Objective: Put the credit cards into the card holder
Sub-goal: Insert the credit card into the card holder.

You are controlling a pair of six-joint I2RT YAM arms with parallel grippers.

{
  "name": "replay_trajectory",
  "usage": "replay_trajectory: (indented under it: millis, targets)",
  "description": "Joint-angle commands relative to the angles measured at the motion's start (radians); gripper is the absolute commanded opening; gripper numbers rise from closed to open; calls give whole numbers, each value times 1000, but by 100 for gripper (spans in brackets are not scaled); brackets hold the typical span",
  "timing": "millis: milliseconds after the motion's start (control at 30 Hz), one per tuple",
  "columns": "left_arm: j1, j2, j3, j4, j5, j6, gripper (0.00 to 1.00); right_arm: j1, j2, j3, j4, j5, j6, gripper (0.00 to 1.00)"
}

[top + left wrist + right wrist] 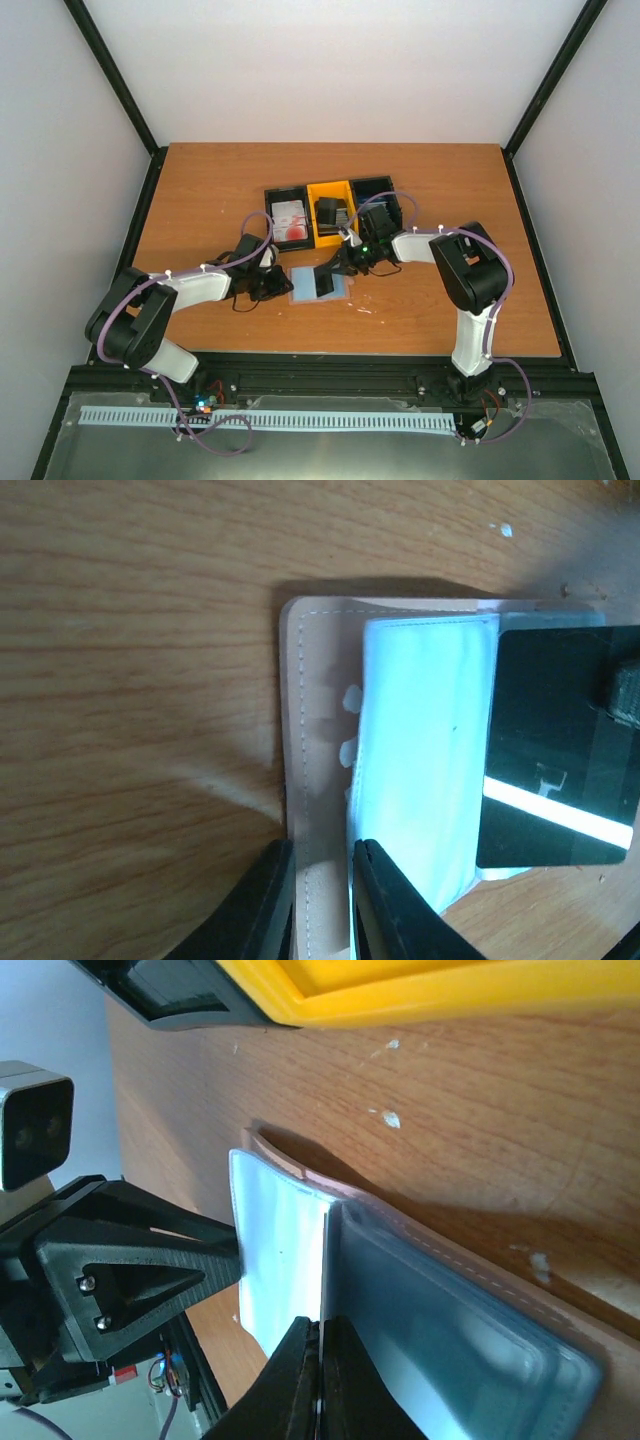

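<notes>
The card holder (pixel 303 280) lies open on the table, with a tan stitched cover (pixel 315 680) and clear plastic sleeves (pixel 425 750). My left gripper (pixel 322 900) stands at its left edge, jaws narrow, one on each side of the tan stitched strip. My right gripper (pixel 322 1360) is shut on a black credit card (pixel 560 770), held edge-on at the mouth of a sleeve (pixel 450 1330). The card also shows in the top view (pixel 323 282). White cards with red blotches (pixel 289 224) lie in the left bin. Dark cards (pixel 330 212) stand in the yellow bin. Blue cards are hidden.
Three bins stand in a row behind the holder: a black one (pixel 275 195), a yellow one (pixel 316 232) and a black one (pixel 372 186) partly covered by my right arm. The yellow bin's rim (pixel 420 990) is close above my right gripper.
</notes>
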Motion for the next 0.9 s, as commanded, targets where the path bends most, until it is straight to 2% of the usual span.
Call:
replay_trajectory:
  millis: [0, 400, 867]
  targets:
    - [-15, -13, 8, -51, -82, -36, 17, 19, -44, -21, 69, -5, 52, 3]
    - [-16, -17, 4, -66, -100, -41, 16, 23, -18, -22, 32, 80, 52, 3]
    - [-17, -30, -12, -41, -59, -24, 16, 60, 16, -33, 102, 74, 117, 3]
